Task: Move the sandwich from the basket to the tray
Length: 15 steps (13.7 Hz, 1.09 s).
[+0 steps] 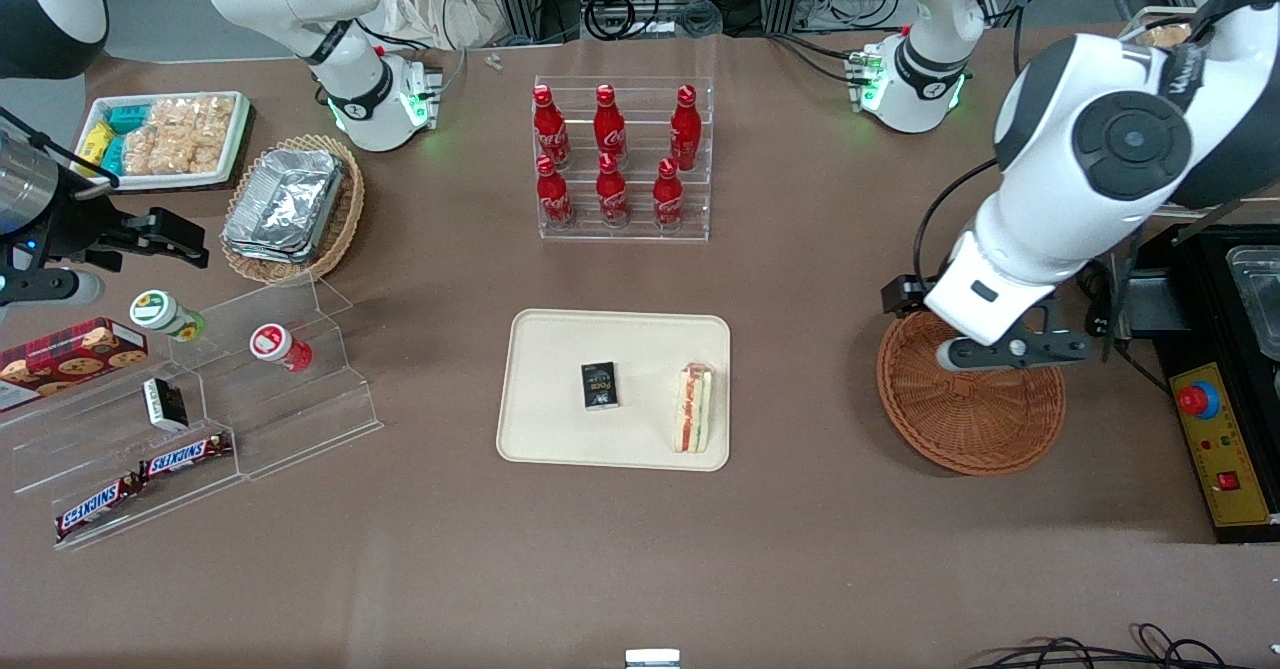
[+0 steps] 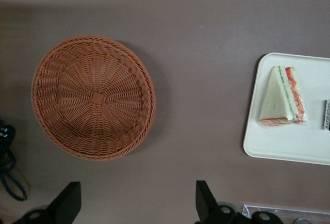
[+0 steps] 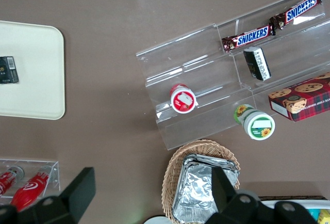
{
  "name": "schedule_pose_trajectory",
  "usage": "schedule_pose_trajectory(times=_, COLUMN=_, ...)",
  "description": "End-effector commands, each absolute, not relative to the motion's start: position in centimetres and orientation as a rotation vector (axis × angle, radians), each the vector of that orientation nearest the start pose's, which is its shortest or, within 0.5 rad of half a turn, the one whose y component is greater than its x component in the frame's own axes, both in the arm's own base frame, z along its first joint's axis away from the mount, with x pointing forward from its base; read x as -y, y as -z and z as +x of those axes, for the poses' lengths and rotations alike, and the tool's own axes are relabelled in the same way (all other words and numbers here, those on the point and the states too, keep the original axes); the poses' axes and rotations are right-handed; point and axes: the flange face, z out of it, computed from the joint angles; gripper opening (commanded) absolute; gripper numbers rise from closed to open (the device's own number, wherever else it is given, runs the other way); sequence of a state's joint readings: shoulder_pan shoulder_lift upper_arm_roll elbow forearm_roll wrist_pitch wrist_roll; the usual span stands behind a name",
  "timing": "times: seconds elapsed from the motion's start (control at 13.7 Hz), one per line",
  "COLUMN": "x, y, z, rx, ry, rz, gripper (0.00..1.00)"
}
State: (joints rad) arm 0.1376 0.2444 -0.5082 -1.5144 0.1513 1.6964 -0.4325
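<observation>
Tray mid-desk: small black box, then sandwich lying at tray's edge nearest basket. Basket bare, toward working arm's end. Gripper above basket, jaws spread wide, holding nothing.

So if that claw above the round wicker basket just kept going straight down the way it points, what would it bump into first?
Probably the basket itself. The gripper hangs open, pointing down over its rim; it holds nothing. The sandwich already lies on the tray. Exact depth is hard to judge.
</observation>
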Motion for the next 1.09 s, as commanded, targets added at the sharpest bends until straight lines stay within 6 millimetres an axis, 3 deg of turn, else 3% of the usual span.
schedule_pose_trajectory(times=0.0, x=15.0, y=-53.9, z=58.9, rx=0.029, ry=-0.069, rz=-3.130, gripper=1.00)
schedule_pose_trajectory(times=0.15, x=10.3, y=-53.8, z=58.4, rx=-0.060, ry=-0.083, rz=-3.114, gripper=1.00)
schedule_pose_trajectory(times=0.29, x=7.7, y=-54.0, z=57.3, rx=-0.168, ry=-0.106, rz=-3.121, gripper=1.00)
schedule_pose_trajectory(times=0.44, x=5.7, y=-52.7, z=56.1, rx=-0.239, ry=-0.134, rz=-3.102, gripper=1.00)
schedule_pose_trajectory(times=0.66, x=6.3, y=-52.2, z=56.8, rx=-0.296, ry=-0.113, rz=-3.098, gripper=1.00)
schedule_pose_trajectory(times=0.8, x=7.2, y=-53.2, z=59.2, rx=-0.304, ry=-0.079, rz=-3.108, gripper=1.00)
schedule_pose_trajectory(times=1.02, x=8.3, y=-54.3, z=61.2, rx=-0.287, ry=-0.108, rz=-3.129, gripper=1.00)
